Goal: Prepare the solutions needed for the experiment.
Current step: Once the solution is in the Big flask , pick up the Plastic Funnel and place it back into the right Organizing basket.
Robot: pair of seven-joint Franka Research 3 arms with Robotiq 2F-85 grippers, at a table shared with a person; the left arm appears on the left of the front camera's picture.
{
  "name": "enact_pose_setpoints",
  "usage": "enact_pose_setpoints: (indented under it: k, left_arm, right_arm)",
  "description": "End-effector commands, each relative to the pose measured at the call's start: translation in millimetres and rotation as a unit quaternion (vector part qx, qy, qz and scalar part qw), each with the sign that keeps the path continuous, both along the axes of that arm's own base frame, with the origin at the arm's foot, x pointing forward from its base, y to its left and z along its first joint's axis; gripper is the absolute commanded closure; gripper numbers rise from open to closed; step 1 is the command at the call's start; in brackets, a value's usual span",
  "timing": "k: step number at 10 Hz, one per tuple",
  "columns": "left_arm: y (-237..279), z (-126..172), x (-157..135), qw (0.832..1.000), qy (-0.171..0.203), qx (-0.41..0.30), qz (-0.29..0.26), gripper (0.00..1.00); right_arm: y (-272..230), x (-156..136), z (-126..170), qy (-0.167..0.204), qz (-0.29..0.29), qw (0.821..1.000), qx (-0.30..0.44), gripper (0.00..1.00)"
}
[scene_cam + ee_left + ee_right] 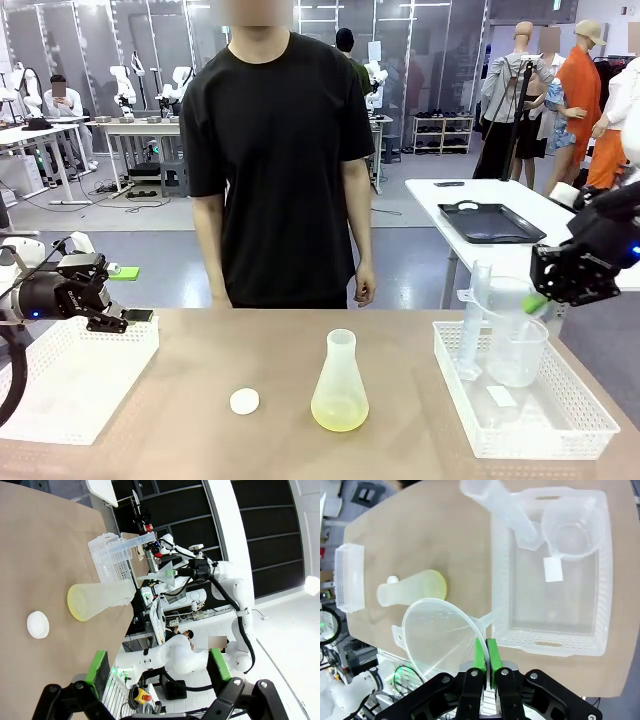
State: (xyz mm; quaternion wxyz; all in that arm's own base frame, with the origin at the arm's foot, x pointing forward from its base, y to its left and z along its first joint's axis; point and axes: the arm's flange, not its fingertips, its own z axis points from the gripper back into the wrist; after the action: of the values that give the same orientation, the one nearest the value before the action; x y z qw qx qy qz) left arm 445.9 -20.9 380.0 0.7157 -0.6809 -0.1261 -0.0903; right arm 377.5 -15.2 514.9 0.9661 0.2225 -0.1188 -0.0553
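While the right hand [484, 649] is clamped on a clear funnel [436, 632], raised near the white basket [585, 425] at the right, the left hand [128, 318] hangs with its fingers apart over the far right corner of another white basket [60, 385] at the left. Between the baskets, the solutions [339, 413] lie as a shallow pale yellow layer in a conical flask [340, 372] standing upright mid-surface, a small white cap [244, 401] just to its left. A beaker [517, 352] and a cylinder [474, 322] stand in the right basket.
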Motion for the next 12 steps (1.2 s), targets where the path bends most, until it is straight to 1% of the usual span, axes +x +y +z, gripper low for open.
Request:
enact_pose_setpoints:
  k: [1,2,4,5,6,7,8,9,10,11,12]
  left_arm:
    - [0,2,-1,1.000,0.000,0.004,-0.002,0.00]
    - [0,2,-1,1.000,0.000,0.004,-0.002,0.00]
    - [0,2,-1,1.000,0.000,0.004,-0.002,0.00]
    - [0,2,-1,1.000,0.000,0.004,-0.002,0.00]
    - [0,2,-1,1.000,0.000,0.004,-0.002,0.00]
    - [0,2,-1,1.000,0.000,0.004,-0.002,0.00]
    - [0,2,-1,1.000,0.000,0.004,-0.002,0.00]
    - [0,2,-1,1.000,0.000,0.004,-0.002,0.00]
    - [0,2,-1,1.000,0.000,0.004,-0.002,0.00]
    - [0,2,-1,1.000,0.000,0.004,-0.002,0.00]
    - [0,2,-1,1.000,0.000,0.004,-0.002,0.00]
  right_arm:
    - [-8,-2,-13,0.015,-0.004,1.000,-0.010,1.00]
    - [-12,1,-24,0.023,-0.014,0.999,-0.029,1.00]
    - [-11,6,-49,0.055,-0.026,0.997,-0.050,1.00]
    - [-10,13,-58,0.061,-0.032,0.996,-0.059,1.00]
    - [-10,21,-66,0.059,-0.041,0.995,-0.071,1.00]
    - [-9,29,-75,0.065,-0.044,0.995,-0.067,1.00]
    - [-8,34,-83,0.075,-0.054,0.992,-0.086,1.00]
    - [-6,37,-88,0.084,-0.062,0.991,-0.082,1.00]
    - [-5,41,-92,0.086,-0.071,0.991,-0.078,0.82]
    - [-5,44,-95,0.091,-0.074,0.990,-0.080,0.77]
    - [-3,45,-98,0.094,-0.076,0.989,-0.082,0.77]
